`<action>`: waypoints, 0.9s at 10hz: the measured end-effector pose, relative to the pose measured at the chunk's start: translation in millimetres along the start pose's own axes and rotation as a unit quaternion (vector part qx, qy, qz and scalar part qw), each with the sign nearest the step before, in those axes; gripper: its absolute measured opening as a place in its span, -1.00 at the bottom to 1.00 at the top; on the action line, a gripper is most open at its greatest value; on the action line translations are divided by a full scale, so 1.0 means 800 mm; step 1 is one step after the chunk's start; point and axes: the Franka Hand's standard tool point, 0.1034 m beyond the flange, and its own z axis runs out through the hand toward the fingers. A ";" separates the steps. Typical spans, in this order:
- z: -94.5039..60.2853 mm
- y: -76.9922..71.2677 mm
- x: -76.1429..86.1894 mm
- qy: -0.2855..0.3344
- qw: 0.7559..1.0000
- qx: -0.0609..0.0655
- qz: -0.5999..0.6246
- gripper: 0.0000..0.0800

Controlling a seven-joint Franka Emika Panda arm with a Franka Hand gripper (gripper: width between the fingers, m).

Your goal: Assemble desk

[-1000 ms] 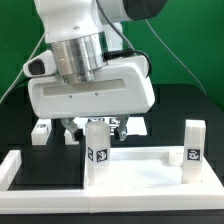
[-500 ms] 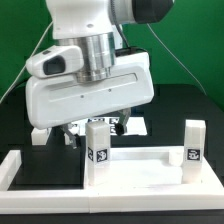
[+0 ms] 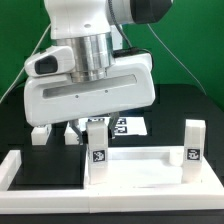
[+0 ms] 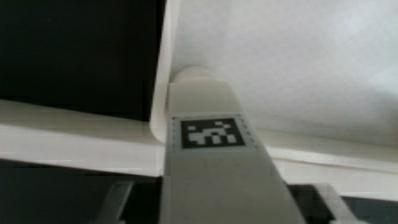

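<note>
The leg, set at a corner of the desk top, is straddled by the gripper, likely for tightening. Whether it is clamped cannot be told.

Desk top, leg under the arm and outer leg — all plain white; each leg bears a black-and-white pixel-patterned square tag. Table black, backdrop green, arm white with silver-grey collar.
</note>
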 end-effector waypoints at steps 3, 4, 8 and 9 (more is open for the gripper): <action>-0.001 0.000 0.003 0.009 0.966 -0.007 0.257 -0.27; -0.001 -0.002 0.002 0.009 0.930 -0.009 0.368 -0.27; 0.001 -0.012 -0.003 -0.013 0.800 0.012 0.600 -0.27; 0.002 -0.011 -0.002 -0.013 0.785 0.014 0.619 -0.27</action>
